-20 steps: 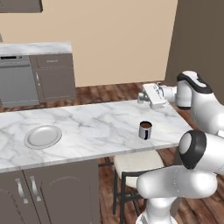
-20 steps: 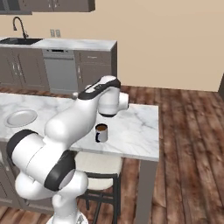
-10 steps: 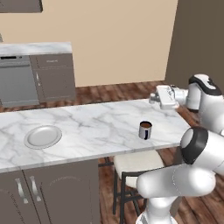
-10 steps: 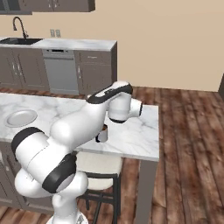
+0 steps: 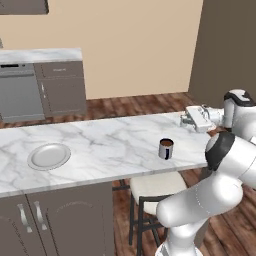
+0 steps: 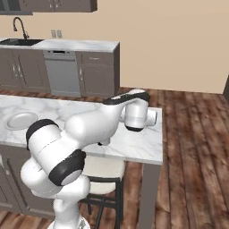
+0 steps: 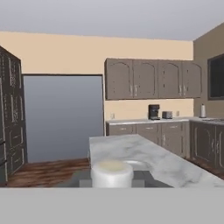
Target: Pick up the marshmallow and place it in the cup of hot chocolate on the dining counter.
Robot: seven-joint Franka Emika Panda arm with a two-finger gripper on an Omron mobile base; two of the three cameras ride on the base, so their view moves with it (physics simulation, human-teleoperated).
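**A:** Where's the gripper [image 5: 186, 120]?

**B:** Above the far right end of the dining counter [image 5: 110, 150]. The hand lies level and points left along the marble top, clear of the surface.

**A:** Fingers?

**B:** Clenched. In the hand view the dark fingertips [image 7: 143, 176] press in from either side on a small, white, soft-edged lump. That's the marshmallow [image 7: 111, 173], so it's held in the hand, not on the counter. From the left base view it's too small to make out.

**A:** And the cup of hot chocolate [image 5: 166, 148]?

**B:** Upright on the marble near the front edge, towards the right end, with brown liquid showing and a dark handle facing front. The gripper is near it, off to its right and further back, not over it. Nothing is touching the cup.

**A:** Anything else on top?

**B:** A round grey plate [image 5: 49, 156] towards the left end, well away from the cup. A pale-seated stool [image 5: 155, 186] is tucked under the overhang below the cup.

**A:** From the right base view?

**B:** The arm crosses in front of the counter there and covers the spot where the cup stands.
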